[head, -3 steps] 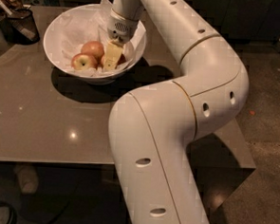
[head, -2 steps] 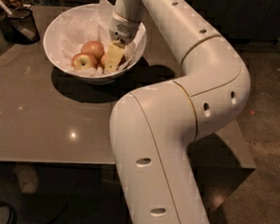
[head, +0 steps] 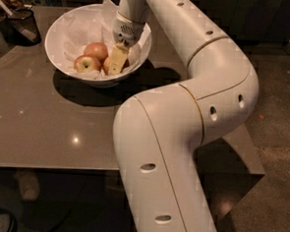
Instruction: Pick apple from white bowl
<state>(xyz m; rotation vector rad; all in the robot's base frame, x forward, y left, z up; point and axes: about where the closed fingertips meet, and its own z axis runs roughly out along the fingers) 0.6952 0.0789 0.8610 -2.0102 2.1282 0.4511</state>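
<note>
The white bowl (head: 61, 29), lined with crumpled white paper, stands at the back of the table. It holds three apples. A pinkish-red apple (head: 96, 50) lies in the middle. A red apple with a yellow-green patch (head: 87, 63) lies in front of it. The orange-red apple (head: 106, 66) lies to their right, mostly hidden behind my gripper. My gripper (head: 120, 62) reaches down into the bowl's right half and sits right against this apple.
A small dark cup of utensils (head: 22, 24) stands left of the bowl at the table's back left corner. The brown table (head: 46, 126) runs to a front edge below. My own arm (head: 184, 115) covers its right side.
My gripper has sunk slightly lower into the bowl, closer onto the right-hand apple. The apples and the bowl have not moved.
</note>
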